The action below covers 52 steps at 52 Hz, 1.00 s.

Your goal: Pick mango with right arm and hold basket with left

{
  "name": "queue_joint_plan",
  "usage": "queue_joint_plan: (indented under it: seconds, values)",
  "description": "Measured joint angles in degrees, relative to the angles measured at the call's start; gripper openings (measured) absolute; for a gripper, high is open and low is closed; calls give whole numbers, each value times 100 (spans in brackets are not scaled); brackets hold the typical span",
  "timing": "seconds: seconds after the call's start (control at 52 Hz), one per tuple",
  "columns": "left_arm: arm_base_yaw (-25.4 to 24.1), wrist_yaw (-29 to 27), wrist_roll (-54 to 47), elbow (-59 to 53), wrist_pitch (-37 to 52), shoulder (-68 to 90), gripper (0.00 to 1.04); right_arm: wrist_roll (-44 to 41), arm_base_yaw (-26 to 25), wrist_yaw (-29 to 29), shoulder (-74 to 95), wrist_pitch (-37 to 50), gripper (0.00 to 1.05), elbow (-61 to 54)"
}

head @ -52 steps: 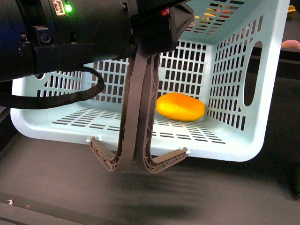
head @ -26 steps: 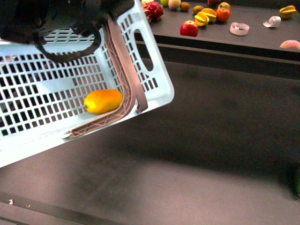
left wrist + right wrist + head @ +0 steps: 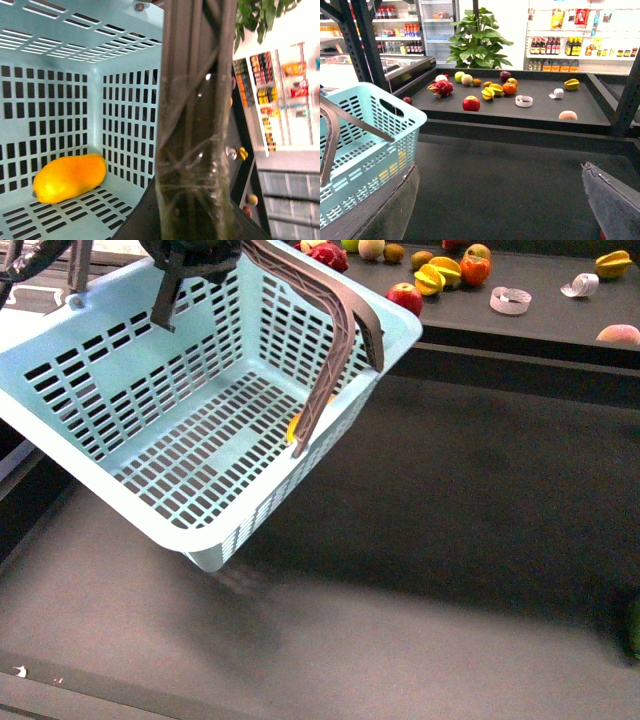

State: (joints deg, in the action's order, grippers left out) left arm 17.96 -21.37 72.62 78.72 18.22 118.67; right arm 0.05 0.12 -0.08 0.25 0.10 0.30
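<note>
Setting: shop shelves behind; labels unreadable.
Left jaws: pinching basket [image 3: 150, 430] handles [image 3: 195, 125].
Right jaws: spread, empty.
Mango [image 3: 69, 177]: inside basket.

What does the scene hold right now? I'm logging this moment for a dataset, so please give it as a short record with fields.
basket: turquoise basket lifted off the counter, tilted, hanging by its grey-brown handles
mango: mango lying in a bottom corner of the basket
left claw: shut on the handles, mostly out of view
right claw: only a tip shows, holding nothing visible
shelf: red apple, dragon fruit, starfruit, other fruit
</note>
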Motion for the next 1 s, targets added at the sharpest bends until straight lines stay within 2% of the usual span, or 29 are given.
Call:
queue_joint_plan:
  seconds: [0.25, 0.576, 0.999]
  values:
    - [-481, -323, 828, 262, -284, 439, 9, 0, 0, 0, 0, -2, 97, 0]
    - [-643, -151, 1475, 264, -391, 651, 9, 2, 0, 0, 0, 0, 97, 0]
    - [-780, -291, 1797, 184, -509, 680, 9, 0, 0, 0, 0, 0, 97, 0]
